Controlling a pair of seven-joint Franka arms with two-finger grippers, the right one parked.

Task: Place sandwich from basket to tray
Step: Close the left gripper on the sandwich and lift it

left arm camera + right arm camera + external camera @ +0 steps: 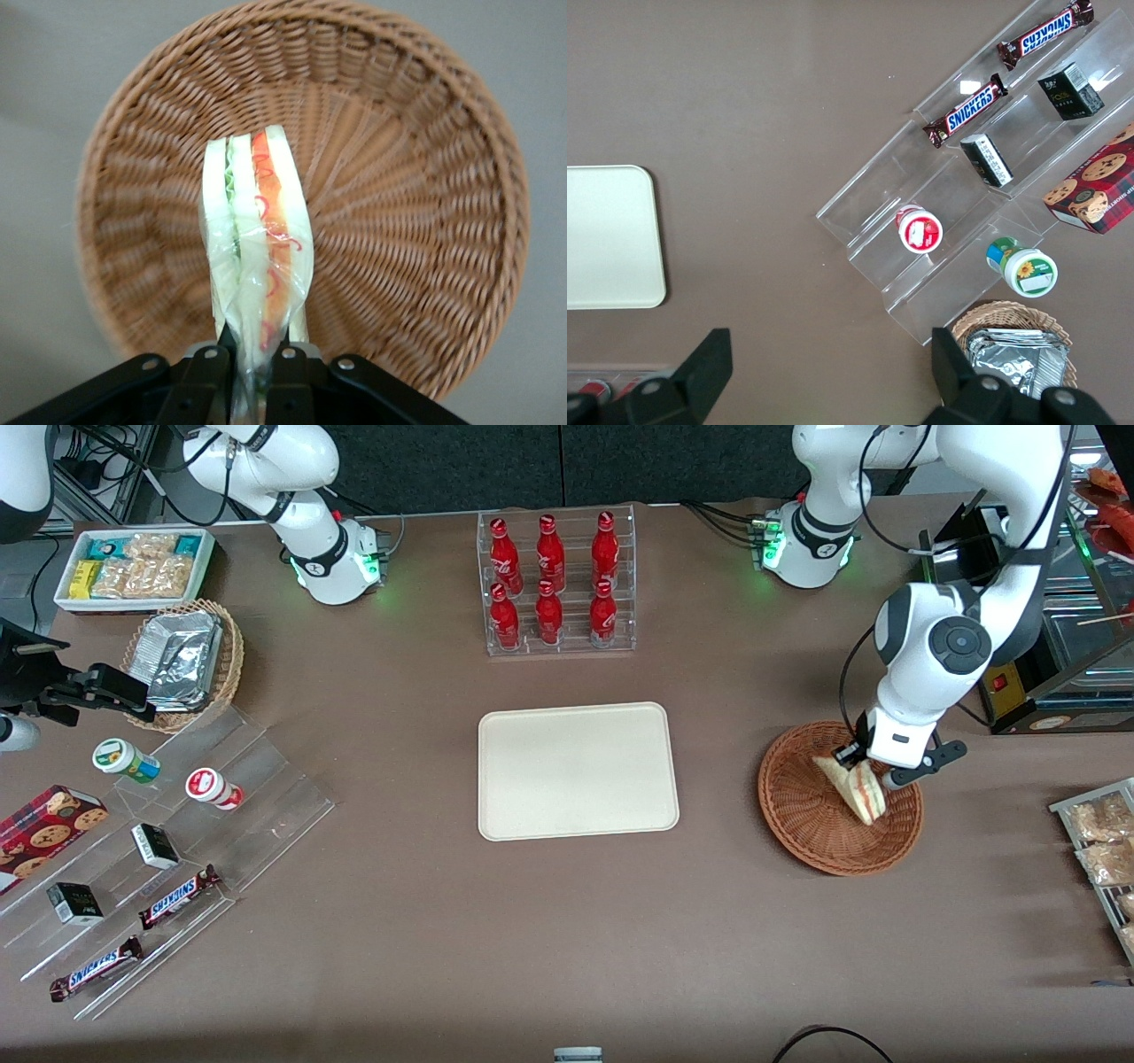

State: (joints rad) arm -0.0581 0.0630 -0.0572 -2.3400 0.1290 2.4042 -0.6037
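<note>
The sandwich (858,787) is a plastic-wrapped wedge of white bread with red and green filling. It hangs over the reddish-brown wicker basket (811,828) at the working arm's end of the table. My left gripper (868,772) is shut on the sandwich's wrapped end and holds it just above the basket floor. In the left wrist view the sandwich (257,239) stands out from between the fingers (205,381), with the basket (407,195) below it. The cream-white tray (576,771) lies flat at the table's middle, toward the parked arm from the basket, and also shows in the right wrist view (607,235).
A clear rack of red bottles (556,584) stands farther from the front camera than the tray. A clear stepped stand with snack bars and cups (151,868), a tan basket of foil packs (184,660) and a white bin of snacks (133,567) lie toward the parked arm's end.
</note>
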